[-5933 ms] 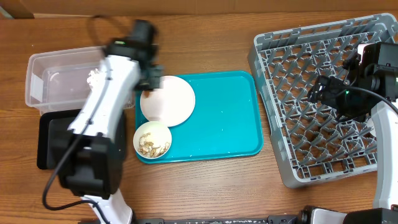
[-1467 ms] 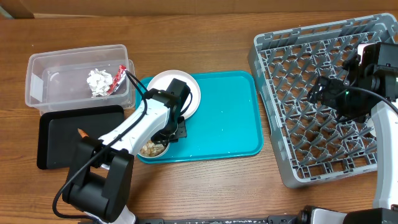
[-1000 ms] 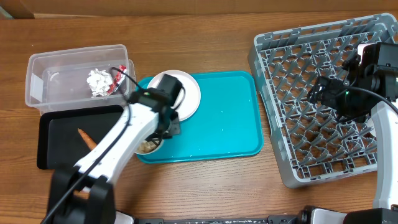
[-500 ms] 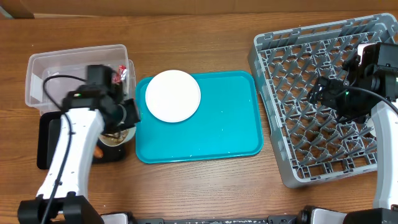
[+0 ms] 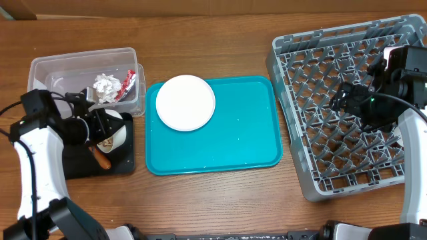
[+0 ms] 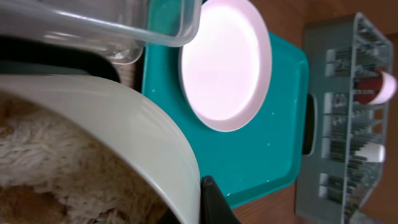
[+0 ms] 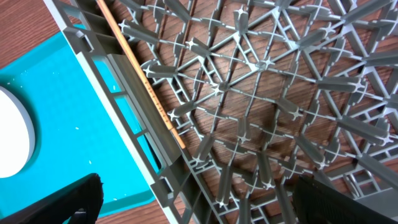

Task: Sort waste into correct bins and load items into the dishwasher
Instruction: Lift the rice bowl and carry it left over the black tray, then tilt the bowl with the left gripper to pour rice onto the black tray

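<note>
My left gripper [image 5: 100, 130] is shut on the rim of a white bowl [image 5: 113, 133] and holds it tilted over the black tray [image 5: 73, 167]. In the left wrist view the bowl [image 6: 124, 130] holds beige food scraps [image 6: 56, 180], and one fingertip [image 6: 210, 194] presses its outer rim. An orange carrot [image 5: 101, 159] lies on the black tray. The clear tub [image 5: 47, 80] holds a white napkin [image 5: 107, 85] and a red wrapper [image 5: 128, 83]. A white plate [image 5: 185, 102] sits on the teal tray [image 5: 247, 133]. My right gripper [image 5: 347, 97] is open and empty over the grey dish rack [image 5: 313, 173].
In the right wrist view a thin wooden stick [image 7: 140, 81] lies along the rack's [image 7: 261, 93] left wall, beside the teal tray [image 7: 62, 112]. The rack fills the table's right side. Bare wood lies in front of the teal tray.
My left arm has carried the bowl of scraps off the teal tray leftward to above the black tray. The plate now lies uncovered. The right arm has not moved.
</note>
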Controlling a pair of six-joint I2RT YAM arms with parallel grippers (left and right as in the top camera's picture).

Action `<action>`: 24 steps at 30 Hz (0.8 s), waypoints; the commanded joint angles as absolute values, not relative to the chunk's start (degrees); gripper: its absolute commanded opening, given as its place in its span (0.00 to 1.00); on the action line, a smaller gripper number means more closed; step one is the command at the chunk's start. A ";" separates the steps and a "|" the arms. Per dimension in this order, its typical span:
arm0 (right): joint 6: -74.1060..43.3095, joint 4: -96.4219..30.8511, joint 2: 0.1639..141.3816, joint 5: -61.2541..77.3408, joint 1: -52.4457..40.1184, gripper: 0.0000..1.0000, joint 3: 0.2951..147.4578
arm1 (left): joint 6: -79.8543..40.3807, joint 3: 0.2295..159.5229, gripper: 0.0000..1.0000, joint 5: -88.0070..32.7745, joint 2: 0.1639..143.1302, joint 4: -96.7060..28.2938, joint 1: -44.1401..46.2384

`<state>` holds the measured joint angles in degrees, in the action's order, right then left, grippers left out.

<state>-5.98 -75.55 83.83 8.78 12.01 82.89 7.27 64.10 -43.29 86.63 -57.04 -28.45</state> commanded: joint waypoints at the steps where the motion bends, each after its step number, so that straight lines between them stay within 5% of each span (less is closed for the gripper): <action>1: -5.98 -75.26 82.94 9.10 12.12 1.00 84.18 | 13.23 63.79 0.04 -53.76 89.27 -57.08 -30.24; 24: -5.98 -75.22 82.94 9.10 12.14 1.00 84.18 | 28.75 63.79 0.04 -69.54 100.97 -66.35 -39.81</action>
<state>-6.00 -75.55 83.83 8.75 12.01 82.89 25.26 63.99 -65.71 100.75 -65.69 -38.06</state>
